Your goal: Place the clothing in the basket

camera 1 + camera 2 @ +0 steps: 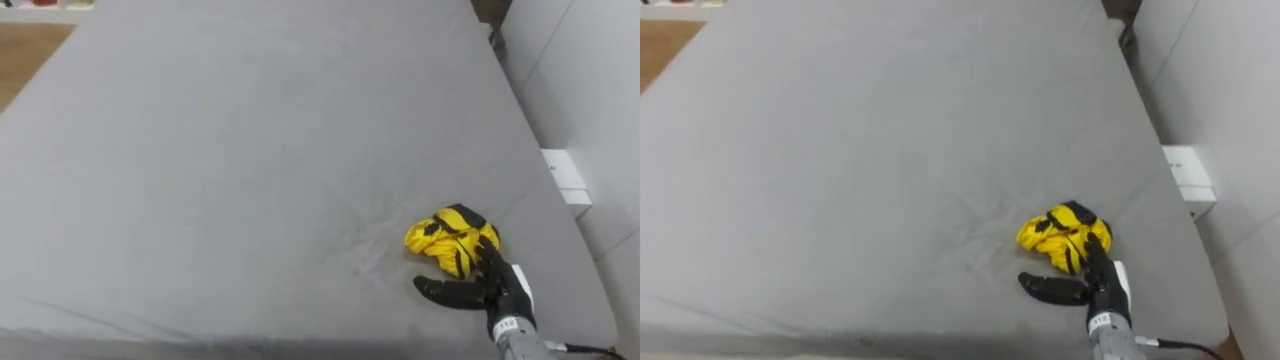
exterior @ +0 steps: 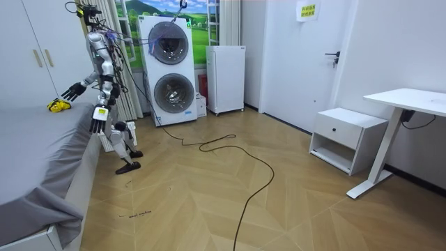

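Note:
A crumpled yellow and black garment lies on the grey bed, near its right edge and close to the front. My right hand comes in from the lower right and is open. Its fingers reach up to the garment's near edge and the thumb sticks out to the left over the sheet. In the room view I stand at the bedside, leaning toward the garment with my right hand stretched out. My left hand hangs low by the mattress edge.
A white cabinet stands against the wall right of the bed. Wooden floor shows past the bed's far left corner. Behind me are a stacked washer and dryer, a white fridge, a low drawer unit and a desk.

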